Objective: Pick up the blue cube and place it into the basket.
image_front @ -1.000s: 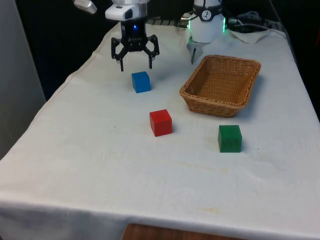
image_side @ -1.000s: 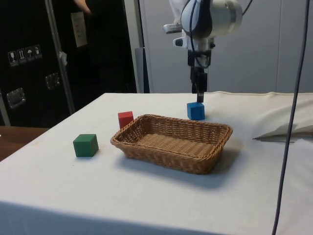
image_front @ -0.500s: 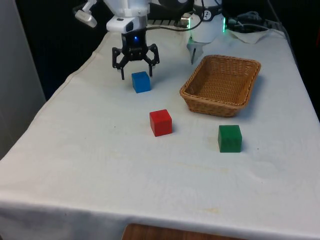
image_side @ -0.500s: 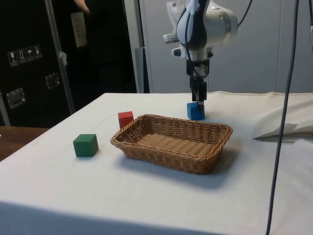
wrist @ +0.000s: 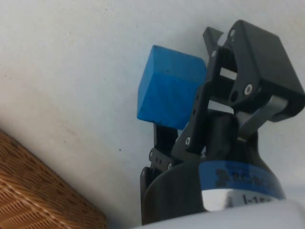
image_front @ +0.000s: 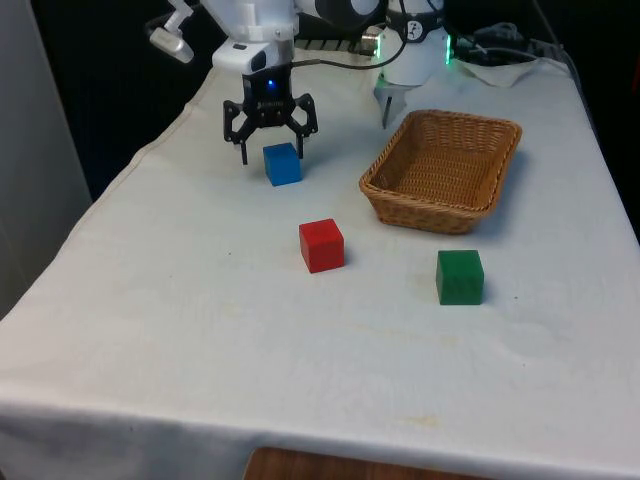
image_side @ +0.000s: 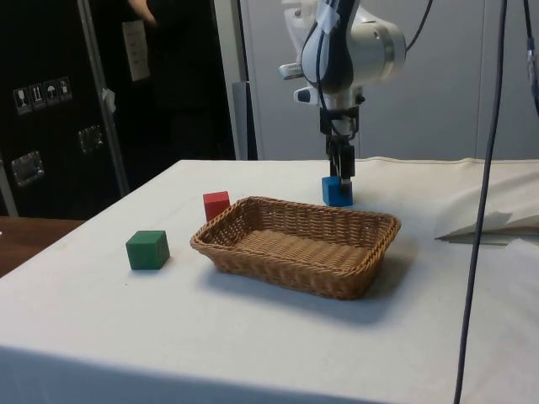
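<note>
— White cloth (image_front: 200, 330) covers the whole table, with black curtains behind it. What sits furthest toward the front view's left?

— That would be the gripper (image_front: 270, 152), hanging low over the cloth with its two fingers spread wide apart. Its tips reach down close to the blue cube (image_front: 283, 164), one tip on the cube's left, the other at its upper right edge.

— Is the cube held?

— No. It rests flat on the cloth. From the wrist camera the blue cube (wrist: 170, 87) lies between the open fingers (wrist: 248, 71), not squeezed by them. I cannot tell whether a finger touches it. In the side view the gripper (image_side: 339, 164) comes down right at the top of the blue cube (image_side: 337, 191).

— And further right?

— A red cube (image_front: 321, 245) sits nearer the camera than the blue one, a little to its right and apart from it. Then comes the basket (image_front: 442, 169), a woven brown tray, lying toward the front view's right, well apart from the blue cube. Nothing lies in it.

— Anything past that?

— A green cube (image_front: 460, 277) stands on the cloth in front of the basket, near its closest corner. In the side view the basket (image_side: 296, 244) lies between the camera and the blue cube, with the red cube (image_side: 216, 204) just behind its rim and the green cube (image_side: 147, 249) off alone on the cloth.
</note>
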